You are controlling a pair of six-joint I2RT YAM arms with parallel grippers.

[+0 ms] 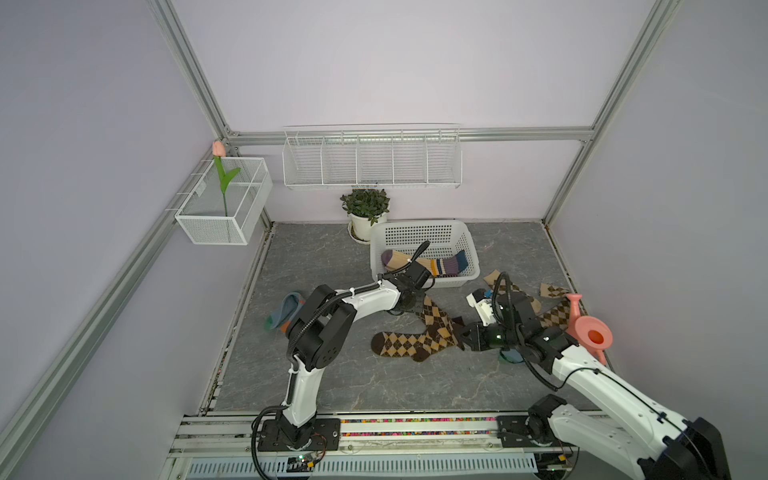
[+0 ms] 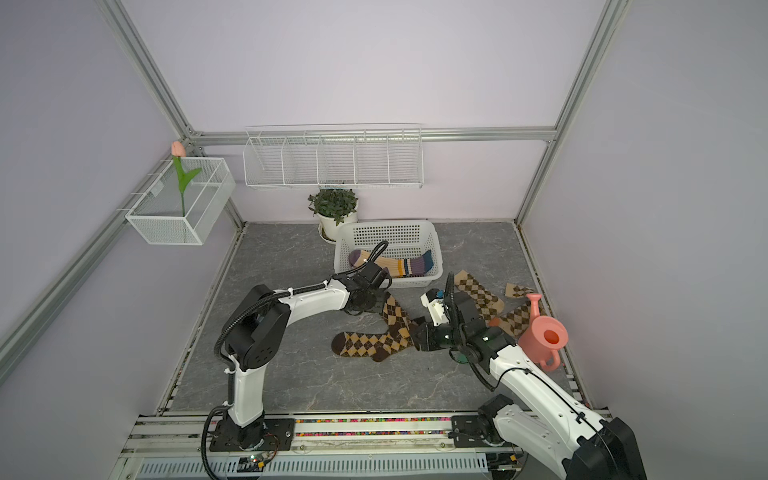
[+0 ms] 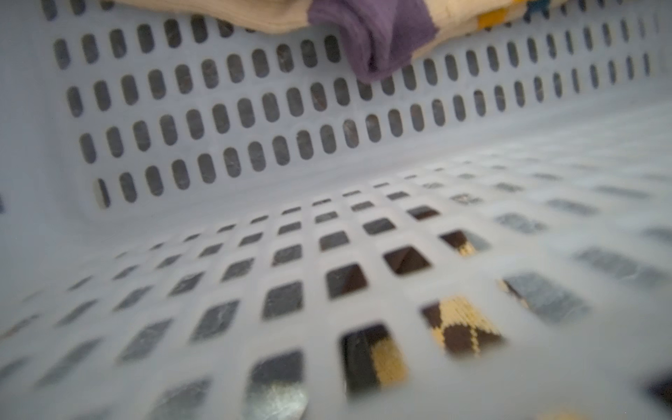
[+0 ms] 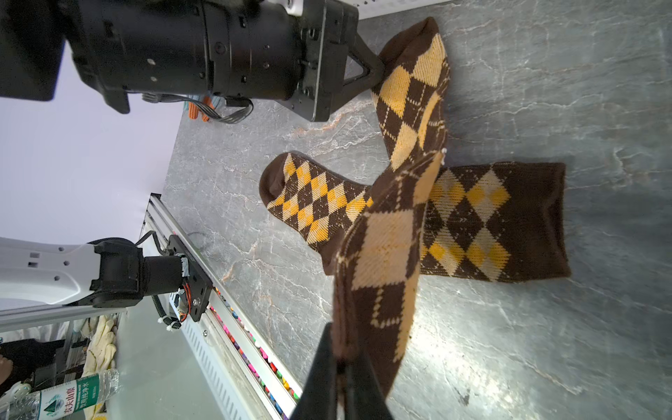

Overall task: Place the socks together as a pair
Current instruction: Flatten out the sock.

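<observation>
Right gripper (image 4: 343, 349) sits closest to the lens in the right wrist view, its jaws clamped on the cuff of the held argyle sock (image 4: 385, 247), which is dark brown with tan diamonds. That sock stretches across to the left gripper (image 4: 378, 71), whose jaws are pressed together on the edge of its far end.

Grey stone-pattern table (image 1: 332, 382) carries everything. White perforated basket (image 1: 424, 232) stands toward the back wall, just beyond the left gripper. Inside it lie cream ribbed socks (image 1: 419, 262) with a purple toe and striped leg; whether one or two cannot be told.

Flat argyle sock (image 1: 399, 345), matching the held one, lies at the table's centre, and the held sock crosses over it. Tan argyle socks (image 1: 513, 291) lie scattered behind the right arm, beside the pink watering can (image 1: 590, 332). Blue sock (image 1: 284, 313) with orange trim lies near the table's left edge, partly hidden behind the left arm.

Water bottle (image 4: 69, 396) lies outside the cell, past the base rail. Its green label reads 农夫山泉; the smaller characters are too blurred to confirm.
</observation>
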